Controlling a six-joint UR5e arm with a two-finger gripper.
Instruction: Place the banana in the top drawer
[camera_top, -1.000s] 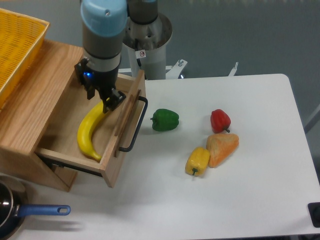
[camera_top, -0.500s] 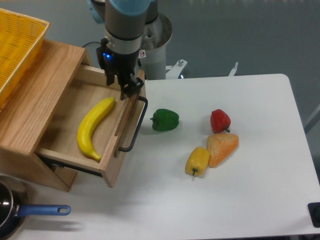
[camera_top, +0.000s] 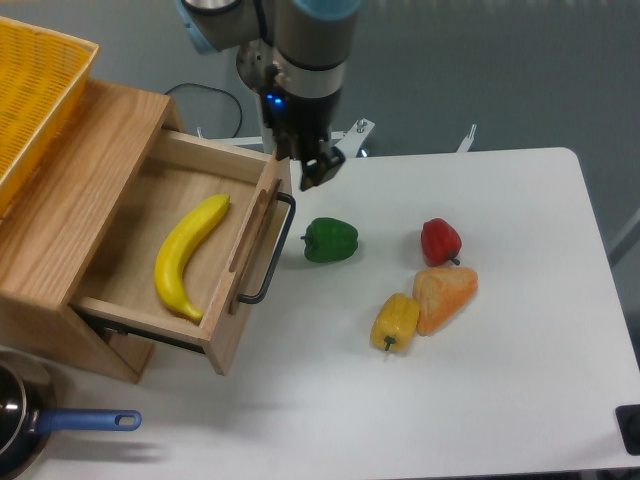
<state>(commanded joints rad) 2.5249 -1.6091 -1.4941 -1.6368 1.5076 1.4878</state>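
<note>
Your banana (camera_top: 187, 258) lies flat in the open top drawer (camera_top: 150, 305) — nothing gripping it. Claw (camera_top: 318, 170) hangs above the worktop (camera_top: 520, 350) just past the drawer's back corner, holding nothing; fingers apart.

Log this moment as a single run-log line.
banana: lying flat in top drawer | drawer: pulled open | end effector: empty, above table by drawer handle, apart from banana | placement: done
</note>
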